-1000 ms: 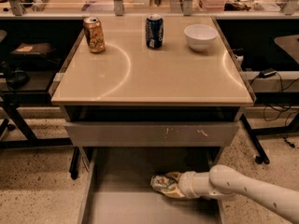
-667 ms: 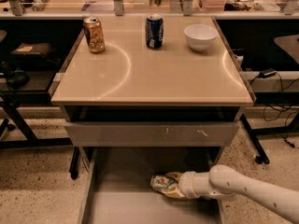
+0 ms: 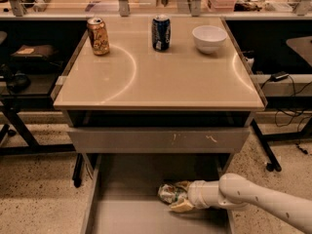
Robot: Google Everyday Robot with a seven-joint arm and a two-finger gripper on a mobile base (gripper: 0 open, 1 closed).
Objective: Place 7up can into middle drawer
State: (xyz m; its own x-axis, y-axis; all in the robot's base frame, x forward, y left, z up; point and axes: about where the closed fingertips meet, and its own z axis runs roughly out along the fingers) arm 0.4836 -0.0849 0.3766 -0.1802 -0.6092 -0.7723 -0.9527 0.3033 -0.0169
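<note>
So the 7up can (image 3: 169, 193) is inside the middle drawer (image 3: 126, 218), lying on its side low over the floor, right of the drawer's middle. The hand (image 3: 181, 199) is right up against the can's right end, with the arm reaching in over the drawer's right wall. It has let go of the can. Compared with a second ago, the fingers have opened wide, can and arm are in the same spot, so I'd guess it's at the release stage. Above the drawer, the worktop (image 3: 161, 82) has the gold-orange can (image 3: 98, 36), dark blue can (image 3: 161, 32) and bowl (image 3: 209, 38), all untouched.
</note>
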